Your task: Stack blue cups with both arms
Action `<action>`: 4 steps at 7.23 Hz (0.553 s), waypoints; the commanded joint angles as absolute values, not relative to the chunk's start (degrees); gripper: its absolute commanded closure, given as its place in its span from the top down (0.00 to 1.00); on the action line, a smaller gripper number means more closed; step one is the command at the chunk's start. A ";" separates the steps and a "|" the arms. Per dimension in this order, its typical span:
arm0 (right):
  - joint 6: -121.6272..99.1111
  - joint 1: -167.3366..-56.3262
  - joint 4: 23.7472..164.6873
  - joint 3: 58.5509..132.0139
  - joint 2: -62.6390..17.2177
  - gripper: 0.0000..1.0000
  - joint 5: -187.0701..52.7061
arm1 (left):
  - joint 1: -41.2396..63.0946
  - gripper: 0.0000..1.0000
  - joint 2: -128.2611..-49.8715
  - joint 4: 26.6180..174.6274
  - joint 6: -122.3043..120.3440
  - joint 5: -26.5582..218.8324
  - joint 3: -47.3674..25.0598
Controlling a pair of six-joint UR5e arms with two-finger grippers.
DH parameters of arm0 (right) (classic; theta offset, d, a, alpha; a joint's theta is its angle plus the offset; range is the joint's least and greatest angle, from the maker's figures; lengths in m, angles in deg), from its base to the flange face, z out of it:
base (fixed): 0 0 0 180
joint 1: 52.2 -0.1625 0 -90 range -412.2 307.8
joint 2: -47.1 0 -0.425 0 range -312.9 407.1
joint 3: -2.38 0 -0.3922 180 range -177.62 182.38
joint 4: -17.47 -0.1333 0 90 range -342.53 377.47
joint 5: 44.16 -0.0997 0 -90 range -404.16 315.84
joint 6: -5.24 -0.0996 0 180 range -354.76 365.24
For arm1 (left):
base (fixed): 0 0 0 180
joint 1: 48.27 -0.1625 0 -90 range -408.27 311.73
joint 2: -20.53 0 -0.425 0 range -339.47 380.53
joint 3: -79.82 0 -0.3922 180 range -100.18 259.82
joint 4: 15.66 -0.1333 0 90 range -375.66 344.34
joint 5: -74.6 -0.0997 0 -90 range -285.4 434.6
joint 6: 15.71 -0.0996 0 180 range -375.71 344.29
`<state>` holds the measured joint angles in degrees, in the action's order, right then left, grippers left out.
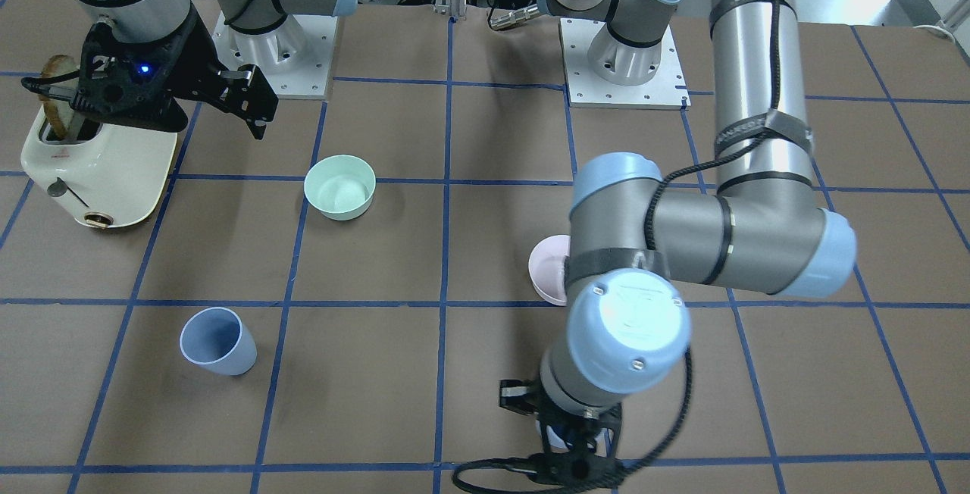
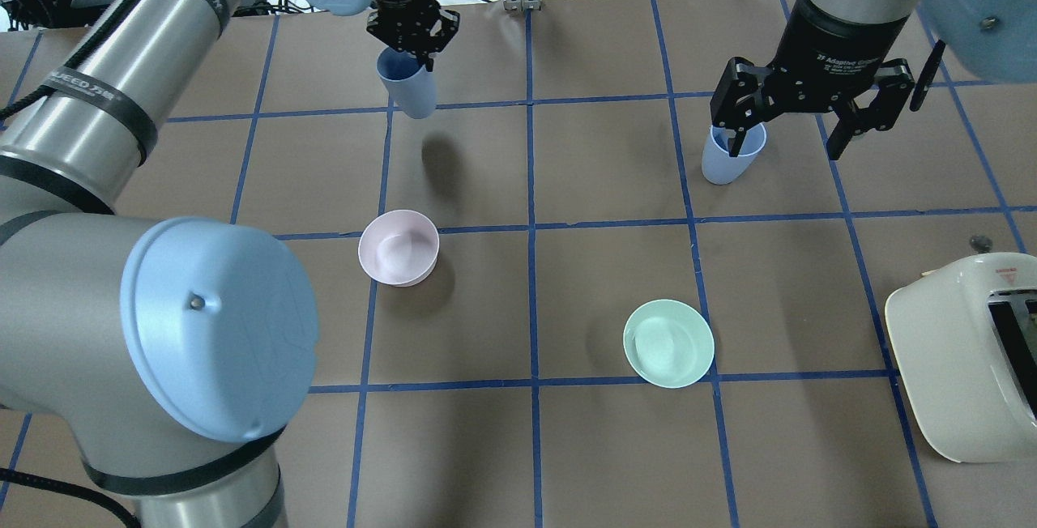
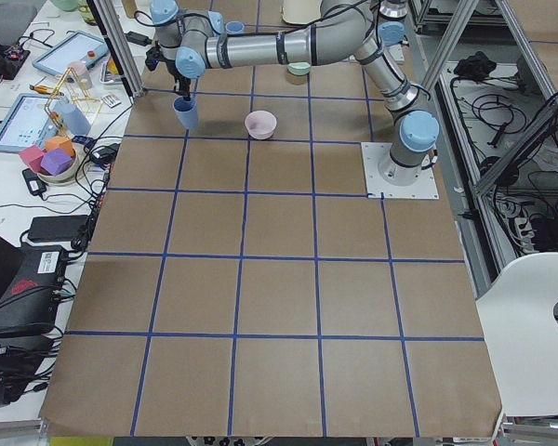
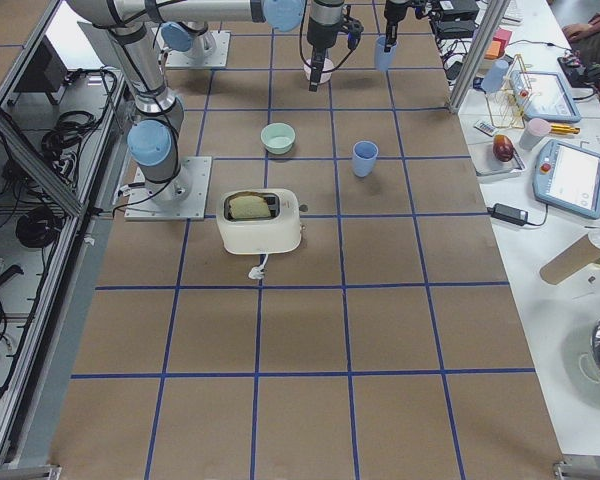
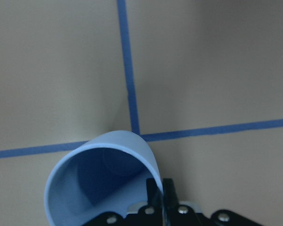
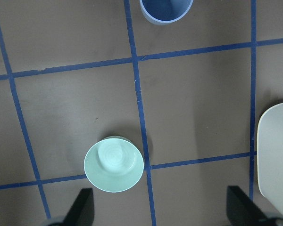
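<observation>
My left gripper (image 2: 415, 54) is shut on the rim of one blue cup (image 2: 407, 87) and holds it upright in the air above the far left of the table. In the left wrist view a finger (image 5: 162, 193) pinches the cup's wall (image 5: 108, 174). The other blue cup (image 2: 731, 154) stands upright on the table at the far right. My right gripper (image 2: 784, 135) is open and empty, high above the table just right of that cup. In the right wrist view that cup (image 6: 166, 10) is at the top edge.
A pale pink bowl (image 2: 399, 247) sits left of centre and a mint-green bowl (image 2: 668, 342) right of centre. A cream toaster (image 2: 964, 358) with a bread slice stands at the right edge. In the front-facing view the left arm's elbow (image 1: 629, 327) hides part of the pink bowl (image 1: 547, 263).
</observation>
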<state>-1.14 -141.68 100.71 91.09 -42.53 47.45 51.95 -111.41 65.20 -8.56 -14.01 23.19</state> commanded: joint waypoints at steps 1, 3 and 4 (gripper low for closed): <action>1.18 -139.93 100.88 91.14 -42.29 1.00 47.34 | 60.42 0.00 -110.87 65.64 1.13 -11.81 21.12; 10.47 -134.41 104.01 91.06 -41.33 1.00 47.33 | 63.34 0.00 -108.25 65.64 4.41 -10.91 14.55; 17.83 -132.29 107.09 90.62 -39.15 1.00 47.07 | 63.61 0.00 -106.67 65.64 6.68 -10.48 11.73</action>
<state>10.12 -135.24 103.74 90.95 -41.07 47.26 62.70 -108.53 65.63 4.21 -11.01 15.43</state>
